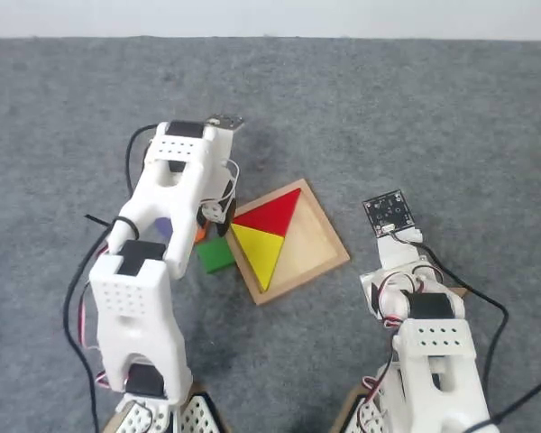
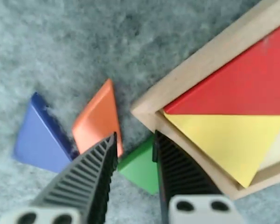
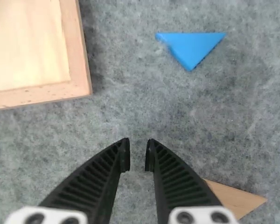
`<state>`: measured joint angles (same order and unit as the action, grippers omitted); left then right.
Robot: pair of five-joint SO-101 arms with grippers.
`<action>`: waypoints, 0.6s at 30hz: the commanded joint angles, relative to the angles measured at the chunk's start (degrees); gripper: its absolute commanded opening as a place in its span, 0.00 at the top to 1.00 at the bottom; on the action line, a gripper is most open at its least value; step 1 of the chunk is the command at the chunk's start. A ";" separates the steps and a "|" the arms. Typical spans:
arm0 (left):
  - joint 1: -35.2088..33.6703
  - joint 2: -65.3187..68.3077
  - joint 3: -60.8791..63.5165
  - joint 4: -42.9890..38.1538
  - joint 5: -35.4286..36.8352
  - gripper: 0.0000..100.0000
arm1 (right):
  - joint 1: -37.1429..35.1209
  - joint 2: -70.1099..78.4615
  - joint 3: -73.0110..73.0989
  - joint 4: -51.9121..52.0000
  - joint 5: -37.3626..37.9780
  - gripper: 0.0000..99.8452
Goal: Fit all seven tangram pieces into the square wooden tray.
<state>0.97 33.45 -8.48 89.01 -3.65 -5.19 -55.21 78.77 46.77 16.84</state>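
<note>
Light, stiff, thin and likely slick, the green piece [image 2: 140,170] lies flat at the wooden tray [image 2: 200,70]'s nine o'clock, beneath the left gripper [image 2: 134,140] with jaws parted and empty, and looks best pinched across opposite edges; the right gripper [image 3: 137,151] hangs barely parted, empty.

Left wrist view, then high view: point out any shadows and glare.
Left wrist view: a pale sheen sits on the orange piece and a faint one on the red piece; the blue piece shows a dark side edge. High view: even light, with a soft shadow on the grey mat beside the left arm.
</note>
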 commanded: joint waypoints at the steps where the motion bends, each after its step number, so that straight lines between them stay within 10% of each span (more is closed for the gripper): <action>1: -1.58 -4.92 -3.03 0.09 -0.62 0.87 | 0.31 -1.19 -0.35 -1.19 -0.26 0.91; 18: -5.27 -10.20 12.09 -11.16 -0.79 0.79 | 0.22 -1.19 -0.35 -1.19 -0.26 0.91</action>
<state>-4.40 26.68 3.21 78.90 -3.47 -5.19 -55.21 78.77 46.77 16.84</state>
